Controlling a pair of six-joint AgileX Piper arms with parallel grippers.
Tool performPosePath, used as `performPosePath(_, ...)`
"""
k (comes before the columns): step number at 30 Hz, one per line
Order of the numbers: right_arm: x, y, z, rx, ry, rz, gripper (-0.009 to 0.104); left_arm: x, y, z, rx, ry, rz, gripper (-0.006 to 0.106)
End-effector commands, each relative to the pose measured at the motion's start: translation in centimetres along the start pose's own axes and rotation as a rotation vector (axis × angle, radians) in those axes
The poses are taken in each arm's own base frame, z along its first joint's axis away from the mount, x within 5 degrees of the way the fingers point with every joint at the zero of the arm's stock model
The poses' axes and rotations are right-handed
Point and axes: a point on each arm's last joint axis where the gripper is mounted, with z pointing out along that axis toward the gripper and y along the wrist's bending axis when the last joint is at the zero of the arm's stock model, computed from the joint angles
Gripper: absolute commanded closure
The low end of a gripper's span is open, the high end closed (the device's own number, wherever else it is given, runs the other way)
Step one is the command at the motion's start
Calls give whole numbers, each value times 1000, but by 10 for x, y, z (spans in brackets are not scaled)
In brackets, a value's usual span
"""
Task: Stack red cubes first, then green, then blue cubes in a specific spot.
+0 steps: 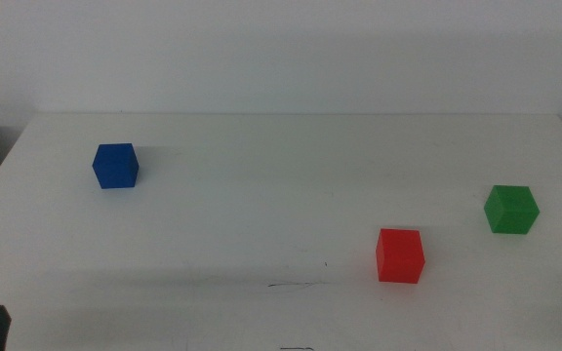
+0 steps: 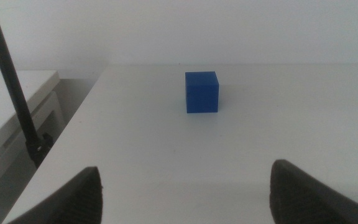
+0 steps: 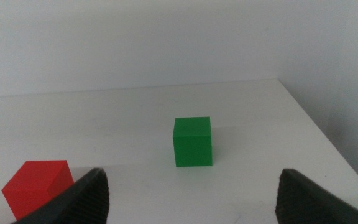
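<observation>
resting apart on the white table [image 1: 261,175] are three cubes, none stacked. the red cube [image 1: 399,255] sits toward the near right, just right of a short thin dark line [image 1: 296,284] drawn on the tabletop, close to it but not on it. the green cube [image 1: 510,209] stands farther right and slightly behind the red one, near it without touching. the blue cube [image 1: 115,165] is well apart from both, over on the far left side. the left pincer [image 2: 185,193] hangs back at the near left corner, its jaws spread wide and holding nothing, with the blue cube ahead of it. the right pincer [image 3: 191,193] waits out of the middle view, jaws likewise spread and empty, facing the green cube with the red cube off to one side.
</observation>
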Motion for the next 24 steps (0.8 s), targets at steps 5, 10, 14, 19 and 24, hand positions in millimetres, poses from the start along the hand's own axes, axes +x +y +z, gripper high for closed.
performPosePath(5, -44, 5, -2, -8, -13, 39, 1, -9, 0, -2, 4, -110, -10, 10)
performPosePath(10, -89, 9, 8, -1, 93, 38, 1, -9, 0, -2, 4, -110, -10, 10)
performPosePath(14, -123, 14, 25, -4, 213, 68, 1, -9, 0, -2, 4, -110, -10, 10)
performPosePath(19, -153, 20, 48, -15, 458, 103, 1, -9, 0, -2, 4, -110, -10, 10)
performPosePath(24, -182, 24, 81, -11, 604, 104, 1, -9, 0, -2, 4, -110, -10, 10)
